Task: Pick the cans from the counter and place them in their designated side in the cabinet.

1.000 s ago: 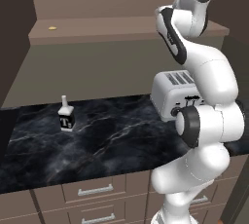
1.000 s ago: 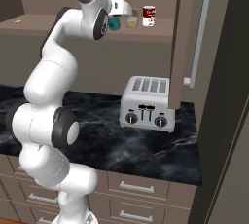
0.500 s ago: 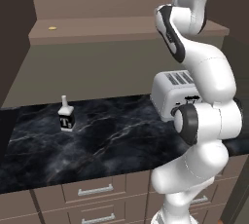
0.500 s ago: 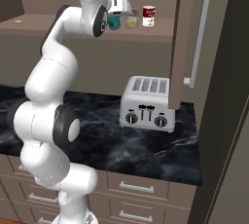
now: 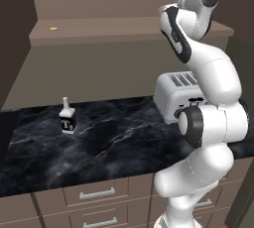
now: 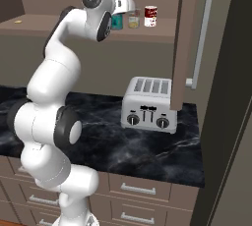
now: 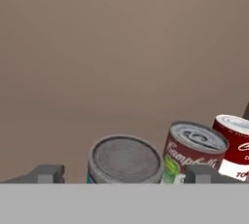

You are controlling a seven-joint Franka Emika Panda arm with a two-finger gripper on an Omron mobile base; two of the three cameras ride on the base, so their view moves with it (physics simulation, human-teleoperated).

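No can is left on the counter (image 5: pixel 99 147). It carries the toaster (image 6: pixel 147 104) and, far to the toaster's left, a small white bottle (image 5: pixel 67 118) with a black label.

Above the toaster, the cabinet's open door (image 6: pixel 184 38) hangs down past its right end. The arm reaches up along the door's left side, so a wide swing to the right would risk striking it.

Higher up, on the cabinet shelf (image 5: pixel 99 26) above the toaster, the gripper (image 7: pixel 125 173) has its fingers spread wide to either side of the teal can (image 7: pixel 125 159), with a gap at each side. It pinches nothing.

Over the last second only a little has changed. The hand has lifted by a hair at most, and the teal can, tilted before, now stands upright; the other two cans stand where they stood. I take this to mean the teal can has been let go and sits steady on its own.

The beige can (image 7: pixel 192 152) stands just beside the teal can, on the side toward the door. The red-and-white can (image 7: pixel 236 145) stands beyond that, close to the door. Both task cans thus seem placed, and what remains looks like backing the hand straight out. The beige can sits close to one fingertip (image 7: pixel 204 173), so a sideways drift could knock it.

Far along the shelf, well left of the toaster, lies a small yellow object (image 5: pixel 53 28). The plain back panel (image 7: pixel 121 47) closes the view behind it.
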